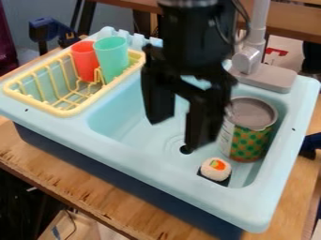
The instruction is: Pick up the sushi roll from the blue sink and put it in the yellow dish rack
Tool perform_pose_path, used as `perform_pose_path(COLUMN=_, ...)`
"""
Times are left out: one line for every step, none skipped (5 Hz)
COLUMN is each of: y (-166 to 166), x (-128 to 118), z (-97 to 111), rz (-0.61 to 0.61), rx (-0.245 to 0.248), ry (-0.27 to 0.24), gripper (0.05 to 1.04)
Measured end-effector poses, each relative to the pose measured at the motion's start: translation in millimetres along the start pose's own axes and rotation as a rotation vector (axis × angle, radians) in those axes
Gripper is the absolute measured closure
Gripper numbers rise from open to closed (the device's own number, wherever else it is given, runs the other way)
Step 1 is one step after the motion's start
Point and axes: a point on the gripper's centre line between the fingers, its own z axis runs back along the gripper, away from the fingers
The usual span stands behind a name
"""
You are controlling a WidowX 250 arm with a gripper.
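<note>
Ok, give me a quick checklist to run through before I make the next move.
1. Gripper open with nothing between its fingers: ok.
2. Toy sushi piece in the sink, uncovered: ok.
3. Gripper lined up over the sushi piece: not ok, it hangs off to one side.
4. Can standing in the sink: ok.
5. Safe gap between gripper and can: cannot tell, depth is unclear.
6. Red cup and green cup in the yellow rack: ok.

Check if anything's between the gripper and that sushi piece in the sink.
Nothing visible stands between the gripper and the sushi piece; the can stands close beside it in the sink, seemingly off that line.
</note>
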Motion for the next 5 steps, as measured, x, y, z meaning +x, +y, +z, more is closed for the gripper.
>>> perform_pose_path(y=1.2, x=11.4, z=-10.0, rz=0.024, rx=0.011, ry=-0.021, gripper=0.081)
perform_pose_path(y=4.1, x=18.8, z=-16.8, rz=0.032, rx=0.028, ry=-0.025, gripper=0.081)
perform_pose_path(y=6.0, x=29.2, z=-26.7, rz=0.048, rx=0.034, ry=-0.021, gripper=0.081)
perform_pose_path(y=7.0, x=35.9, z=-38.4, rz=0.055, rx=0.035, ry=0.006, gripper=0.081)
perform_pose_path(y=8.4, x=41.7, z=-50.7, rz=0.064, rx=0.035, ry=0.026, gripper=0.081)
